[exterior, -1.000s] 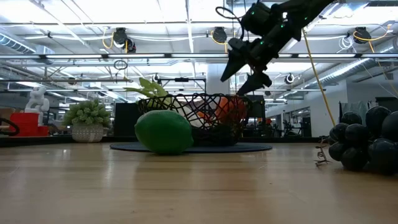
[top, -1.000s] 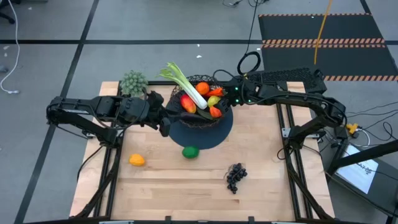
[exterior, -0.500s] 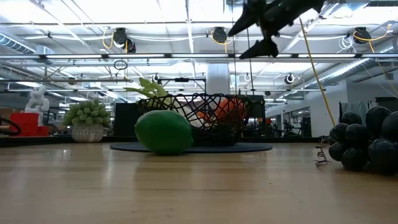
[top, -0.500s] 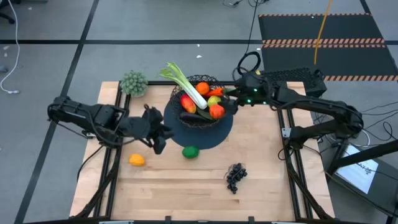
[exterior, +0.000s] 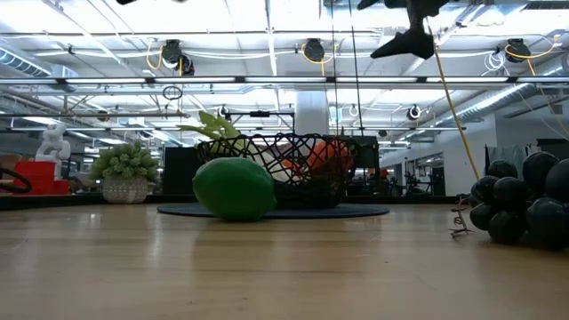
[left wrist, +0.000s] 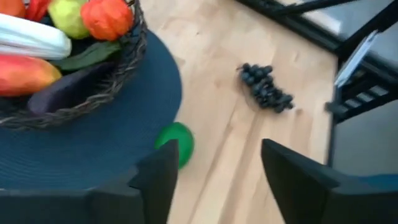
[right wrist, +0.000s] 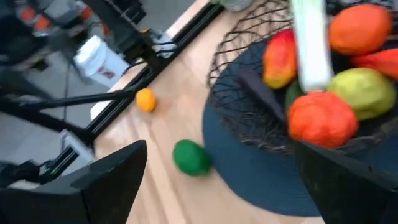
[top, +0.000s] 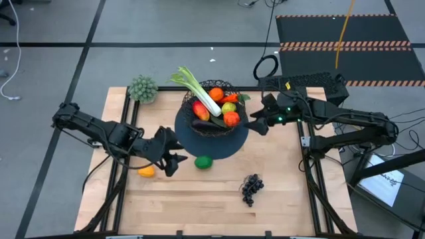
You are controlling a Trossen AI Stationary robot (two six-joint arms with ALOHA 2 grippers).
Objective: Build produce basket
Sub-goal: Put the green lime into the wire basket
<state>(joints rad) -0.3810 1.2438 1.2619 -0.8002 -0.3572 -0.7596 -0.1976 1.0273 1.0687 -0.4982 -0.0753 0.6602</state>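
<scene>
The black wire basket point(top: 212, 109) stands on a flat dark round mat point(top: 232, 143) and holds a leek point(top: 199, 89), an orange, a mango and other produce. On the wood lie a lime point(top: 204, 161) at the mat's near edge, a small orange-yellow fruit point(top: 146, 171) and dark grapes point(top: 252, 188). My left gripper point(top: 178, 159) hangs open just left of the lime point(left wrist: 177, 142), nothing between its fingers. My right gripper point(top: 255, 123) hovers open, high beside the basket's right side point(right wrist: 249, 118), and holds nothing.
A fuzzy grey-green clump point(top: 143, 88) sits at the table's far left corner. Bare wood stretches along the near edge and the right side around the grapes point(exterior: 520, 200). Black frame rails run down both sides of the table.
My left gripper has left the basket's left side, swinging toward the table's near edge and down to a spot beside the lime. My right gripper has drawn back from over the basket toward the table's right edge and risen. The produce has kept its place.
</scene>
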